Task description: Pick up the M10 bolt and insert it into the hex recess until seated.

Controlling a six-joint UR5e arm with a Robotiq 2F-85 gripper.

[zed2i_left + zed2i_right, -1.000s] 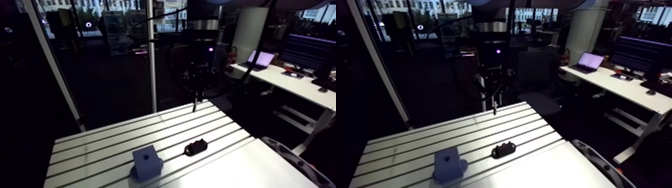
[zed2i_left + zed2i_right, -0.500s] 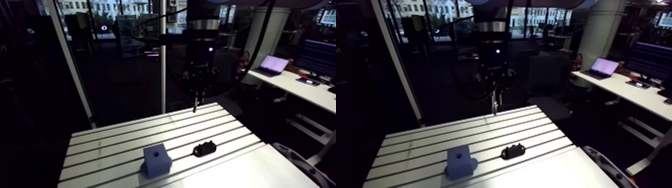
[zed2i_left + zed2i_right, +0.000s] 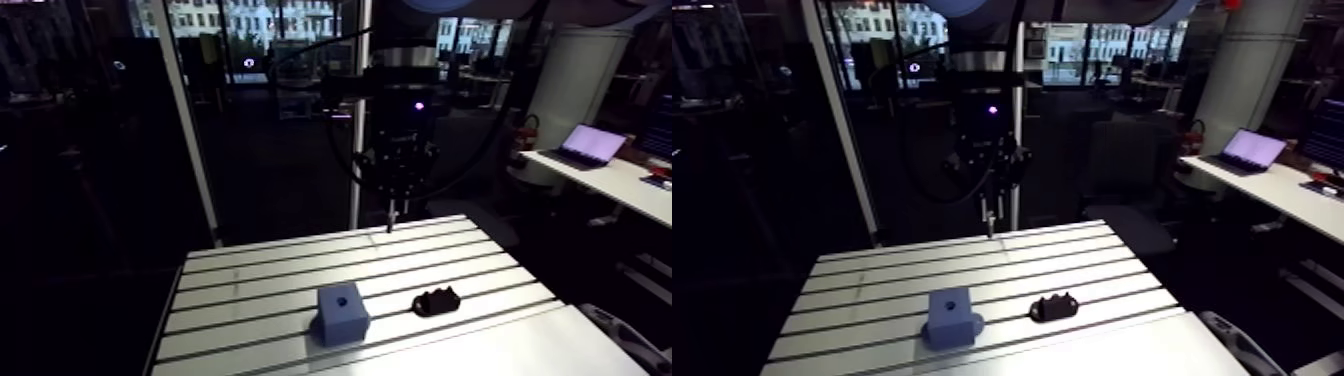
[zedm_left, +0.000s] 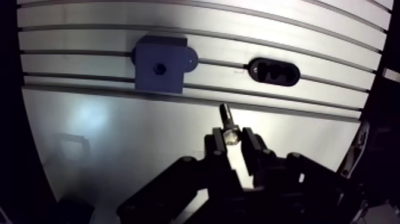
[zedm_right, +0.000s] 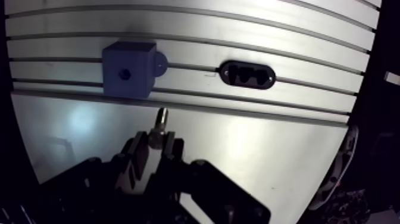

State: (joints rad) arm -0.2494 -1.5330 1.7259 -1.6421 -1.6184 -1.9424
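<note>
Your end effector [image 4: 233, 142] is clenched on the M10 bolt [image 4: 228, 122], well apart from the blue block [image 4: 158, 64]. A black holder [image 4: 274, 71] lies beside that block.

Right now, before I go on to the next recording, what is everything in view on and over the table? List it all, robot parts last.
slotted table: one, pale aluminium, carries the two loose parts
smooth panel: one, pale grey, adjoining the slotted part, below the tool
blue block: one, blue, on the slotted table, small dark hole in its upper face
black oval piece: one, black, with recesses, on the slotted table beside the block, apart from it
bolt: one, metallic, gripped by its head end, shaft pointing out past the fingertips
arm wrist: one, dark, above the table's far edge
tool: one, black, two fingers shut on the bolt, off the table
</note>
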